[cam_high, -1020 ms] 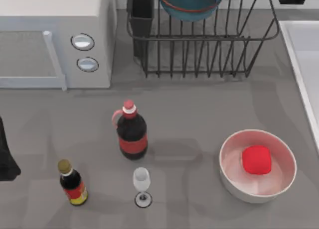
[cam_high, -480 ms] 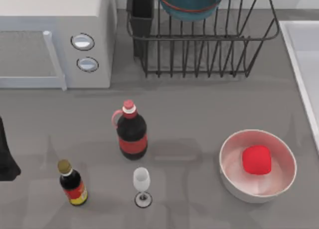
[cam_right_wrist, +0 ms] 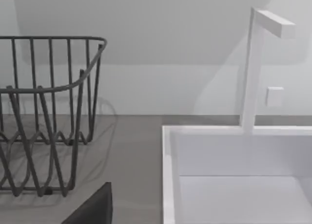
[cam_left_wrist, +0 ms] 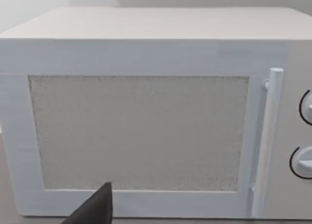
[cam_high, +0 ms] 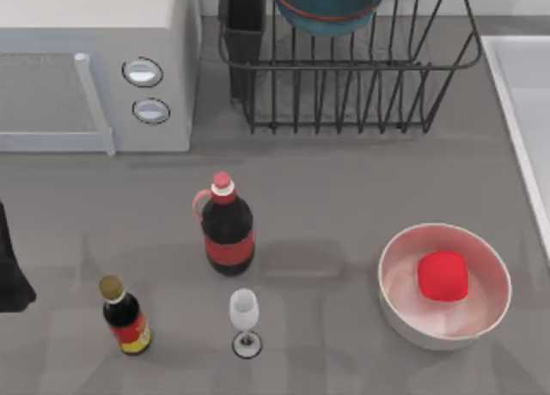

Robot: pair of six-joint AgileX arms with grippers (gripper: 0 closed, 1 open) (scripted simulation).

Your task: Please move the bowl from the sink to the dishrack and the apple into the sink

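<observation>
The teal-blue bowl [cam_high: 326, 4] with its red-orange band sits inside the black wire dishrack [cam_high: 344, 77] at the back of the table. The red apple [cam_high: 443, 275] lies in a larger white bowl [cam_high: 404, 300] at the front right. The pale sink [cam_high: 524, 86] runs along the right edge and its basin [cam_right_wrist: 234, 185] looks bare in the right wrist view. A dark part of my right gripper [cam_right_wrist: 95, 207] shows close to the sink's rim, beside the dishrack's end [cam_right_wrist: 48, 112]. My left gripper [cam_left_wrist: 95, 209] is parked facing the microwave, at the table's left edge.
A white microwave [cam_high: 94, 69] stands at the back left. A red-capped cola bottle [cam_high: 227, 227], a small dark sauce bottle [cam_high: 125, 318] and a wine glass [cam_high: 245, 313] stand at the front left and centre. A white faucet [cam_right_wrist: 253, 63] rises behind the sink.
The dark piece of my right arm seen a second ago at the top view's upper right corner has left that view. Nothing on the table has moved.
</observation>
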